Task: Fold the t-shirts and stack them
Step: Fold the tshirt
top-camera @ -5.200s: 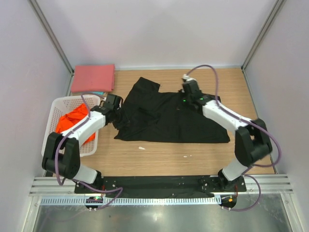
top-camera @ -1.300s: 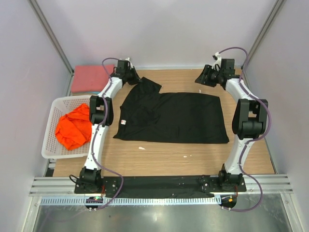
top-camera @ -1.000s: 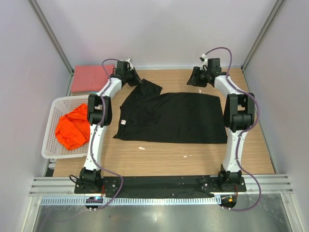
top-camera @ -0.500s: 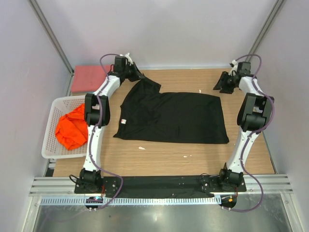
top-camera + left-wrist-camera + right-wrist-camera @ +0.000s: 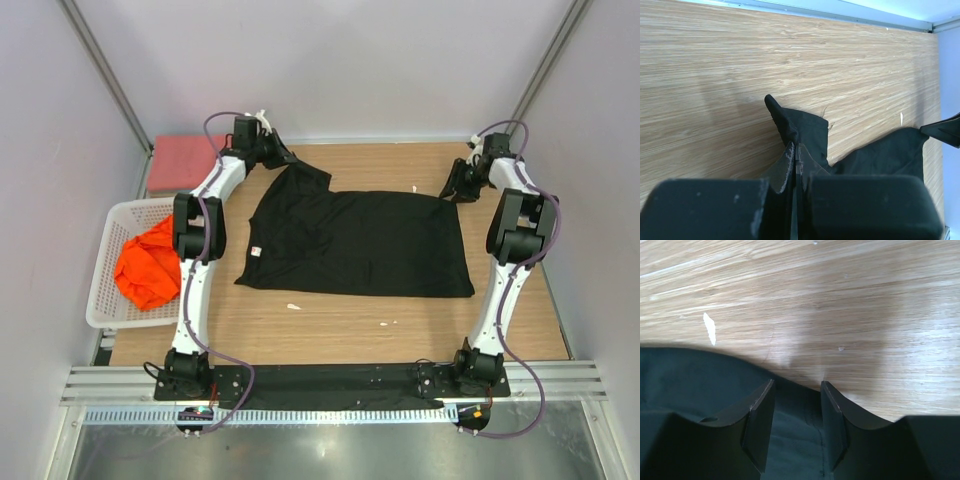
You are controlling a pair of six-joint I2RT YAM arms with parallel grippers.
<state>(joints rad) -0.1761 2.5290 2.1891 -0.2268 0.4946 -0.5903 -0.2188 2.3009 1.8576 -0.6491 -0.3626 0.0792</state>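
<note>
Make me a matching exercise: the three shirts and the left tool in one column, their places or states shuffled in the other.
Things:
1. black shirt
2. orange shirt
3. pink shirt
4. left tool

Places or states:
A. bunched in the basket
B. shut on the black shirt
C. spread out on the table
D. folded, beyond the basket at the far left

Pairs: 1-C, 2-A, 3-D, 4-B
</note>
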